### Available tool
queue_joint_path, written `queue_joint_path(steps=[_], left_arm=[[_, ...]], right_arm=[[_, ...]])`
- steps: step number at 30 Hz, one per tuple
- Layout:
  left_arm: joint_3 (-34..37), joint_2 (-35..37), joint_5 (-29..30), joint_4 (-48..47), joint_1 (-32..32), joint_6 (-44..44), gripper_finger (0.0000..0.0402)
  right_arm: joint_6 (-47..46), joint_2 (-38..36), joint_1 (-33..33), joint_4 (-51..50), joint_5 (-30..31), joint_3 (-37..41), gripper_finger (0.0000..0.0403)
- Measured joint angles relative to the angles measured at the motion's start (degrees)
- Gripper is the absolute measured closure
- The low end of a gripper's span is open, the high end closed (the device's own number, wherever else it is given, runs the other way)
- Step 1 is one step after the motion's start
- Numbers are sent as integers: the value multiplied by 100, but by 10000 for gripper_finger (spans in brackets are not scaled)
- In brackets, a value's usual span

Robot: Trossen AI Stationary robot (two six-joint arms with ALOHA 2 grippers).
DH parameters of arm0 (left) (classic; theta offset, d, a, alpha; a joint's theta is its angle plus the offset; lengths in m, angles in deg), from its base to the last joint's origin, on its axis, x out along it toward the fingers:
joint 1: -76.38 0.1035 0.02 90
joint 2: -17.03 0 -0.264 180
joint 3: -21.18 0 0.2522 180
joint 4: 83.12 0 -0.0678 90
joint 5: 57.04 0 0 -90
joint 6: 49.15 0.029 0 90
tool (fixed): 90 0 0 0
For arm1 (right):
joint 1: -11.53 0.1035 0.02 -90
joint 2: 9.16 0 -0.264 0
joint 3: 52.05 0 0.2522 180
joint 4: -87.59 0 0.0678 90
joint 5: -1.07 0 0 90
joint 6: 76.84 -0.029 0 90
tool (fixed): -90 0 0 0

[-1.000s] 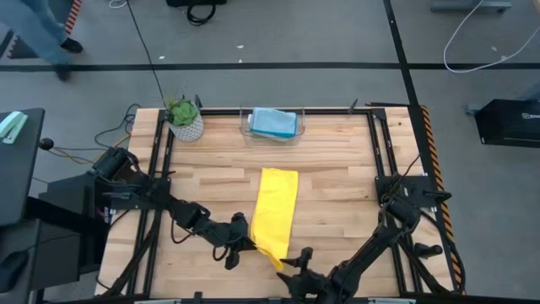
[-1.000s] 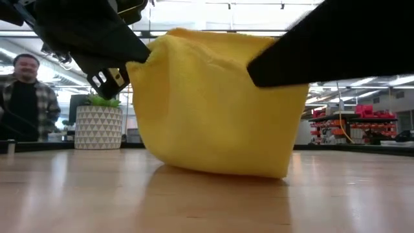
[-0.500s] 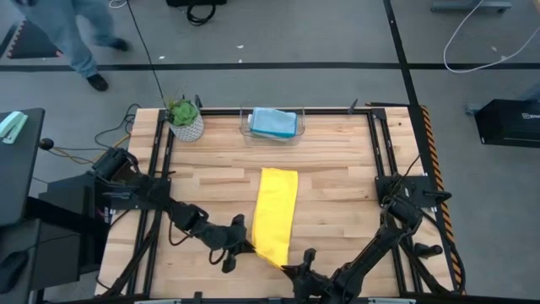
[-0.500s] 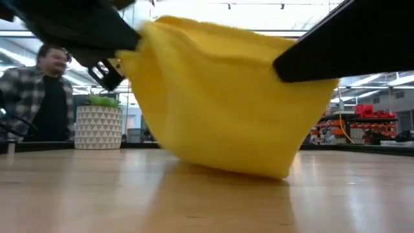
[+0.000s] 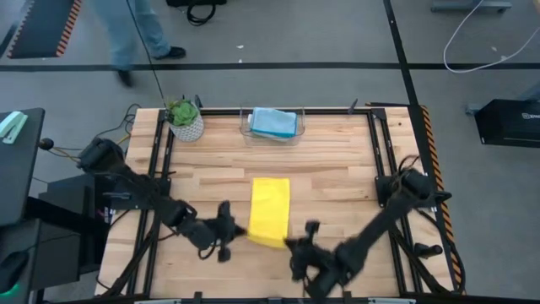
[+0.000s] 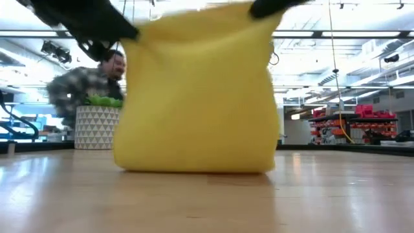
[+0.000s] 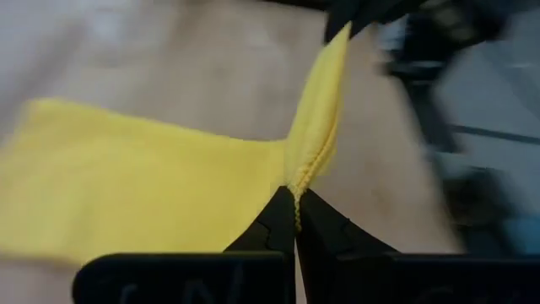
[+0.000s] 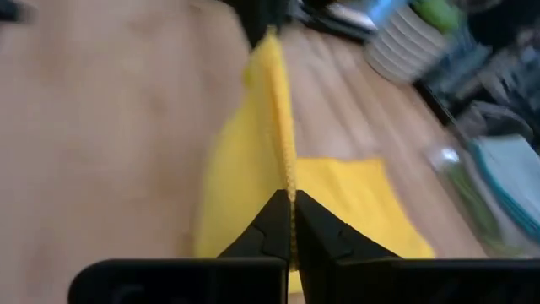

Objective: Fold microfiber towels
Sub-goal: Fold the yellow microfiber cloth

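We see the left gripper (image 5: 234, 231) and right gripper (image 5: 291, 242) each pinched tight on a near corner of the yellow towel (image 5: 270, 211), lifting that edge above the bench (image 5: 337, 169) centre.

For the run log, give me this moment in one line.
left tool: shut on yellow towel | right tool: shut on yellow towel | near edge lifted

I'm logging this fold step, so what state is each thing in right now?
yellow towel: near edge lifted off the table, far part lying flat
left gripper: shut on one near corner of the yellow towel
right gripper: shut on the other near corner
light blue towel: folded, lying in the clear bin
potted plant: upright at the table's far left
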Motion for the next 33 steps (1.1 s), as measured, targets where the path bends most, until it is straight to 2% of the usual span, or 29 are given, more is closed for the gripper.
queue_joint_path(steps=[4,8,12,16,23,27,33], left_arm=[[5,130,361,-954,502,2,396],[260,45,378,-979,1110,301,396],[656,47,340,-384,1712,667,396],[1029,0,-176,392,2332,925,396],[1327,-1,-532,933,3094,1350,388],[1330,-1,-616,796,3299,1512,345],[1291,307,-810,147,3284,1613,232]], right_arm=[[-147,-473,-670,-281,-428,378,388],[-152,-793,-1388,-25,-942,1074,388],[-123,-1076,-2012,752,-1402,1848,388],[229,-1229,-2478,1572,-1813,2474,387],[459,-1344,-3068,1946,-2188,2741,387],[558,-1282,-3413,1856,-2525,2784,387],[570,-1278,-3881,1921,-2589,2830,387]])
